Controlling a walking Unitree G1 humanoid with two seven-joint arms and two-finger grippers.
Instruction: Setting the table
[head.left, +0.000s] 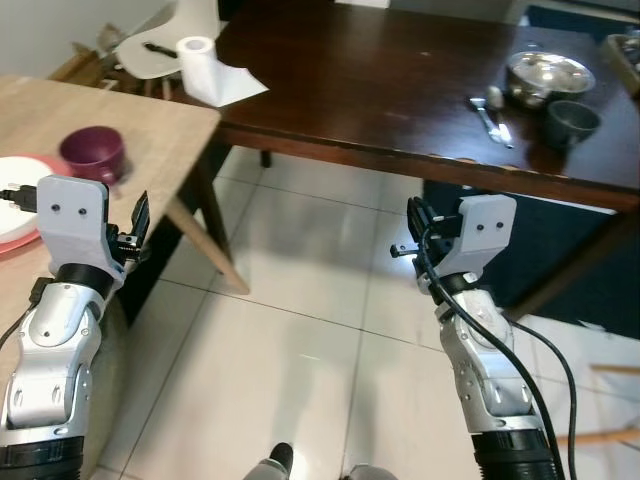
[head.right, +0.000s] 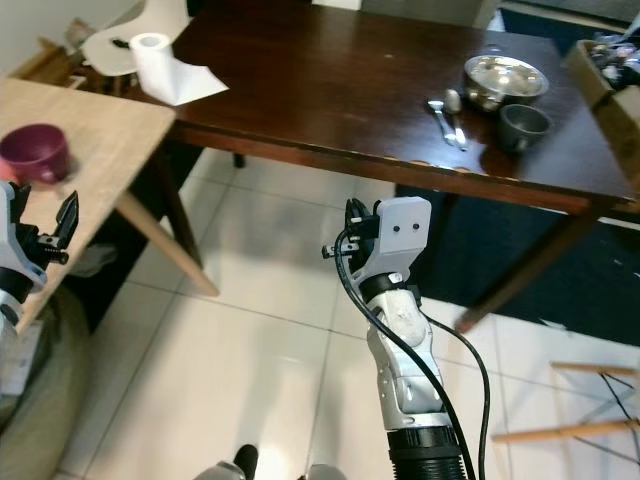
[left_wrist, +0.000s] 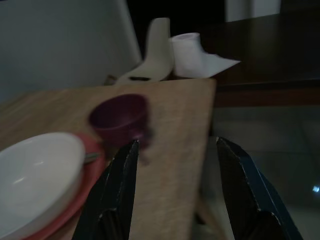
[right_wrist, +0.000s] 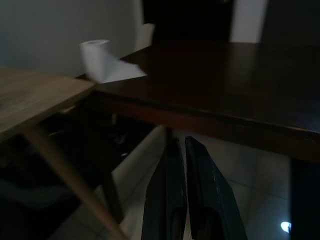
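A maroon cup (head.left: 93, 152) stands on the light wooden table (head.left: 150, 120) at my left. Beside it a white bowl (left_wrist: 35, 175) rests on a red plate (left_wrist: 93, 165). My left gripper (head.left: 138, 222) hovers at this table's near edge, open and holding nothing, with the cup just beyond its fingertips (left_wrist: 127, 155). On the dark table (head.left: 380, 90), at the far right, are a steel bowl (head.left: 548, 77), a grey cup (head.left: 571, 122) and cutlery (head.left: 492, 112). My right gripper (head.left: 414, 218) is shut on nothing, held over the floor in front of the dark table.
A paper towel roll (head.left: 197, 60) with a loose sheet sits on the dark table's left corner. A white chair (head.left: 150, 50) stands behind it. A slanted leg (head.left: 205, 235) of the light table reaches to the tiled floor (head.left: 300, 350) between the tables.
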